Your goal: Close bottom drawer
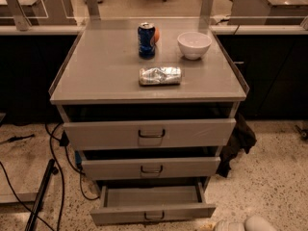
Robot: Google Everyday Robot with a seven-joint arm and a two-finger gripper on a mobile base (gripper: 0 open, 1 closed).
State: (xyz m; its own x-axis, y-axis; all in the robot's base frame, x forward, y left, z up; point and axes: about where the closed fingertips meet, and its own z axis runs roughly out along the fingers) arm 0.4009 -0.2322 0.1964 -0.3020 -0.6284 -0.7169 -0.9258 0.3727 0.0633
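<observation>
The bottom drawer (152, 214) is the lowest of three grey drawers in the cabinet. It stands pulled out well past the two above it, and its bare inside (151, 196) shows. A small dark loop handle (154, 216) sits on its front panel. My gripper (230, 225) shows only as white rounded parts at the bottom edge of the camera view. It is low, just right of the drawer's front right corner, and not touching the handle.
The mid drawer (151, 168) and top drawer (150, 134) stand slightly out. On the cabinet top (96, 76) are a blue can (146, 40), a white bowl (194, 44) and a silver can lying on its side. Cables (52, 167) lie on the floor at left, and a dark cloth (239, 139) hangs at right.
</observation>
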